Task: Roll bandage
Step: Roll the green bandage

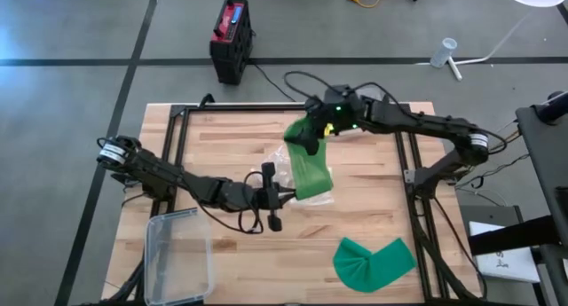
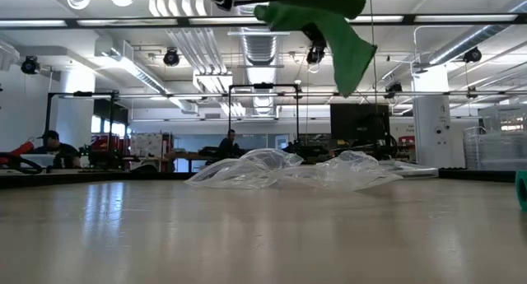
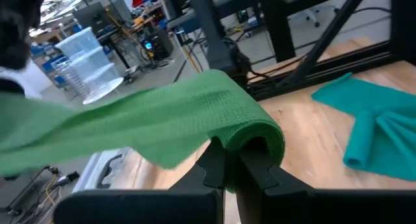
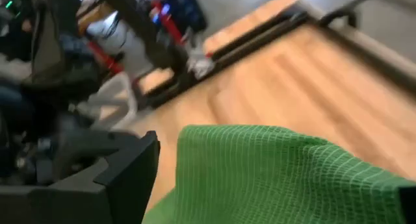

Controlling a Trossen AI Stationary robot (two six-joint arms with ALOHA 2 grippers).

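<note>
step in hand: winding the green bandage (image 1: 311, 168), with one end fixed and the strip being re-gripped. my left gripper (image 3: 232, 174) is pressed together on the rolled end of the strip; the fabric curls over the fingertips in my left wrist view. my right gripper (image 1: 312, 131) is over the far end of the same strip, its fingers spread wide; a dark finger (image 4: 127, 165) stands clear of the mesh in the right wrist view, so i judge no firm hold there at present.

location: the bandage hangs above the centre of the worktop (image 1: 373, 208), running from about 12 o'clock down toward my left gripper near the middle. a crumpled clear plastic wrapper (image 1: 282, 171) lies beneath it. a second, teal bandage (image 1: 373, 262) lies loose at roughly 5 o'clock; a clear plastic container (image 1: 177, 253) sits at 8 o'clock.

next move, in my judgement: the right gripper must retake the strip and keep it taut while the left turns the roll.

pose: left arm reaches in low from 9 o'clock, nearly level; right arm extends from 3 o'clock, elbow bent, wrist raised.
</note>
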